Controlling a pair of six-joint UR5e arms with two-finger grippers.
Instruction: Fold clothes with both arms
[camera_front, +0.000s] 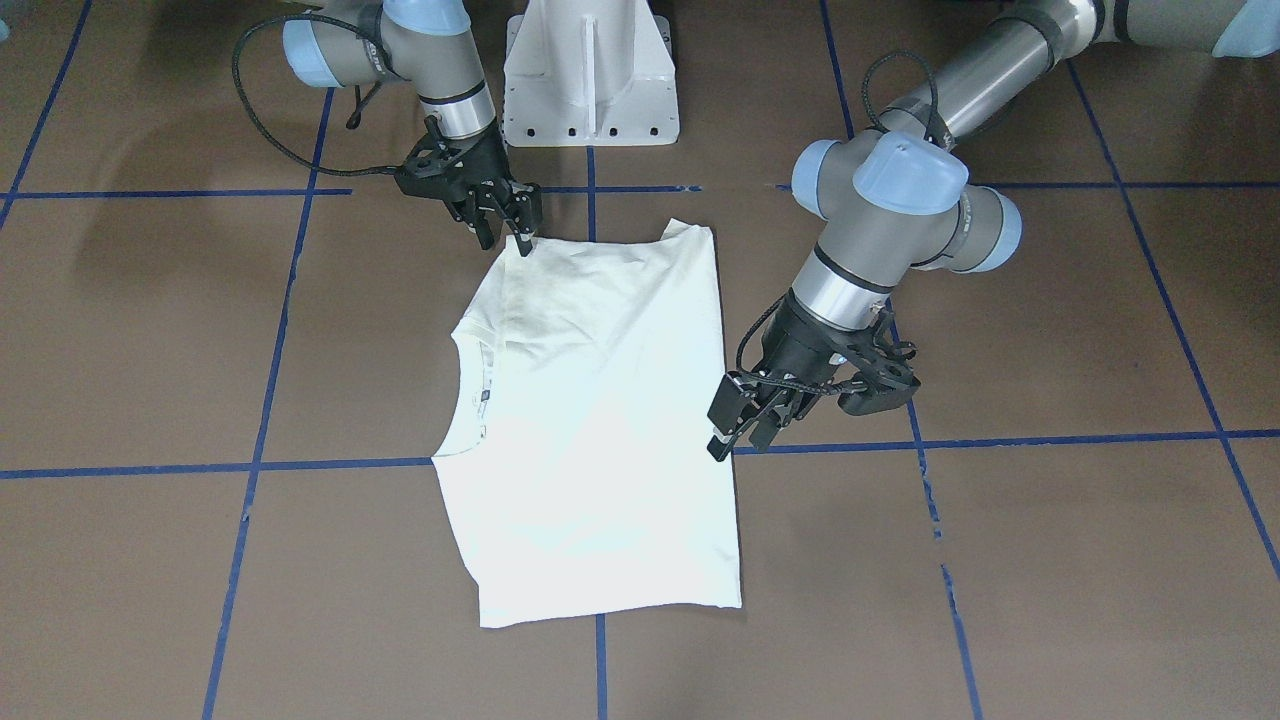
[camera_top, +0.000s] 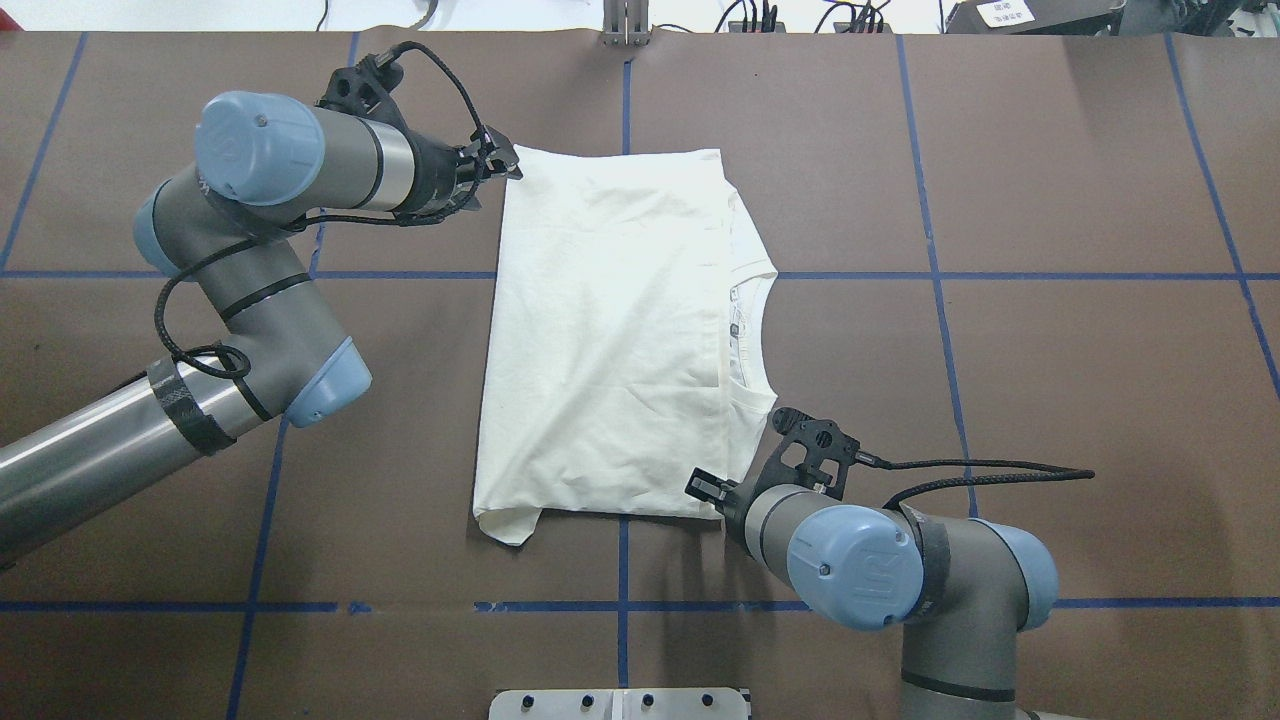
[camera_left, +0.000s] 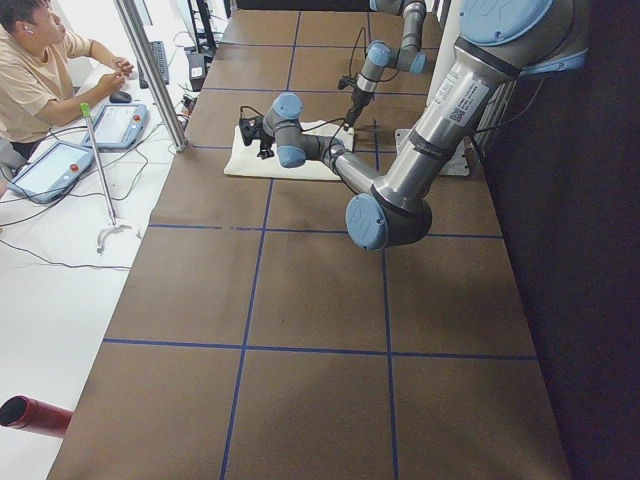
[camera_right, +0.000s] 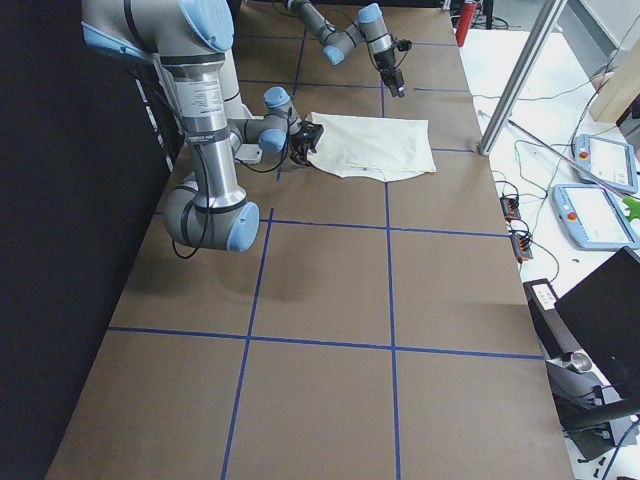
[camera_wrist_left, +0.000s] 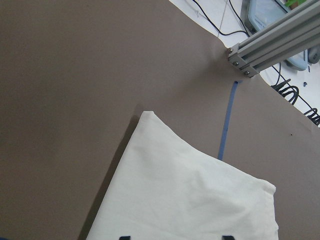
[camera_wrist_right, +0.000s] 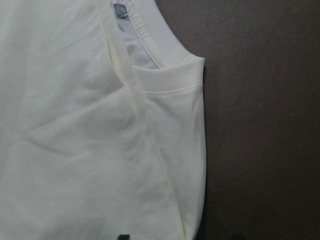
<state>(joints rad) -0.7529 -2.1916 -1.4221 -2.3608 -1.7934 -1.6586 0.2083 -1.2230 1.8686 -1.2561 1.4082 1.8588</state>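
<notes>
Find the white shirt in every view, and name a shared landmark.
Front-facing: shirt, centre.
Overhead: centre.
Exterior left: top centre, far.
Exterior right: top centre.
Left wrist: bottom half.
Right wrist: fills left side.
Shared landmark: its collar, toward the right arm.

White T-shirt (camera_top: 610, 330) lies flat on the bench (camera_top: 1050, 400), dead centre of the overhead frame. It's folded into a long panel, collar facing frame right, lower-left corner a bit rumpled. Left arm (camera_top: 250, 300), grey with light-blue caps, reaches in from the lower left. The left pincer (camera_top: 503, 165) is at the shirt's upper-left corner, fingers apart. Right arm (camera_top: 900, 570) comes in from the lower right. The right pincer (camera_top: 705, 487), fingers spread too, is at the lower-right corner, below the collar.
</notes>
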